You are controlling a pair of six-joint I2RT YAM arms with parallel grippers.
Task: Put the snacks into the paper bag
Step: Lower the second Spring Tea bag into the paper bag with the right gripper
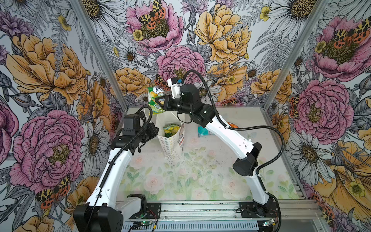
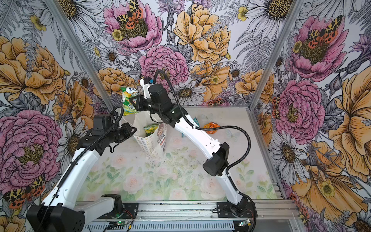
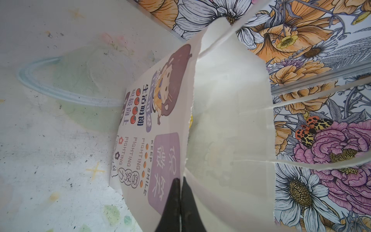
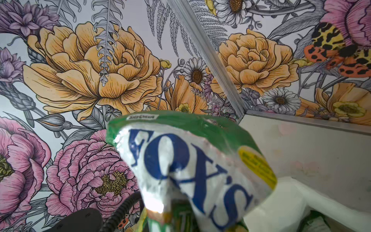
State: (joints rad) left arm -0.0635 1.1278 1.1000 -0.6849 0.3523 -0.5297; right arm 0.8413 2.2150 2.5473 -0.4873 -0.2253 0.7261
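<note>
The right hand (image 1: pixel 159 100) is closed almost fully on a green-yellow packet (image 1: pixel 153 94) marked FOX'S, gripping it partway along its body and holding it in the air just behind the mouth of the paper bag (image 1: pixel 170 144). The left hand (image 3: pixel 180 188) has its jaws pinched tight on the rim of the bag's printed panel, which props the mouth open. The packet looks light, crinkly and slick. A pinch across its flat foil should hold, though the loose contents may shift and let it swing. The bag is thin paper and would probably tip or fold if nudged, so the rim hold matters. One packet (image 1: pixel 170 129) already lies inside. A teal-white packet (image 1: pixel 202 131) and an orange packet (image 2: pixel 210 127) lie on the bench (image 1: pixel 180 180), well apart from the bag. The back wall (image 1: pixel 220 60) stands close behind the bag, and the cord handles (image 3: pixel 301 96) could snag a descent. The front of the bench offers open room.
</note>
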